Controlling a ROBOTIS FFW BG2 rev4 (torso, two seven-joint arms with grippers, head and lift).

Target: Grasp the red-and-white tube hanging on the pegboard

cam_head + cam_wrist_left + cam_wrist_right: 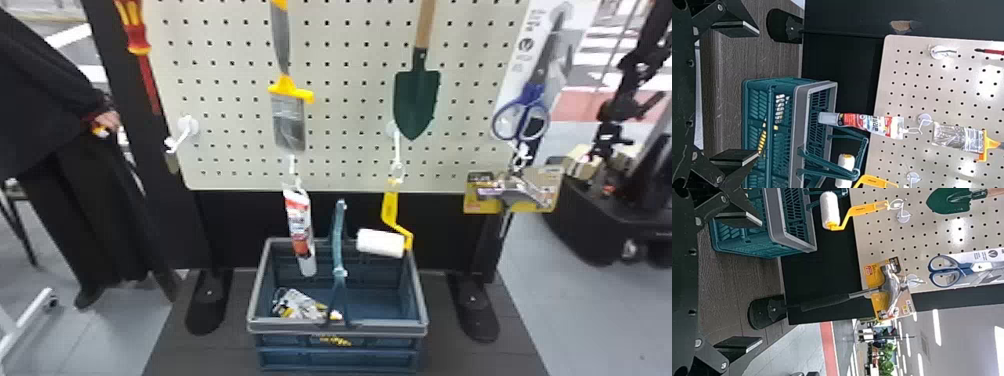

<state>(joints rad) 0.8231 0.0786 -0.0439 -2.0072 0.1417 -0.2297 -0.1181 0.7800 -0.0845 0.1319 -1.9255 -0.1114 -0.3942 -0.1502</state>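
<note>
The red-and-white tube (300, 225) hangs cap-down from a white hook (292, 167) at the lower edge of the pegboard (345, 65), its tip over the back left of the blue basket (337, 327). In the left wrist view the tube (860, 122) is well ahead of my left gripper (756, 93), which is open with nothing between its fingers (734, 27). My right gripper (760, 282) is also open and empty, facing the board's right side near the hammer (883, 291).
On the pegboard hang a paintbrush (288, 115), a green trowel (416, 102), a yellow-handled paint roller (381, 242), blue scissors (520, 117), the hammer (515, 190) and a red screwdriver (140, 50). The basket holds small items (297, 305). Black stand feet (207, 300) flank it.
</note>
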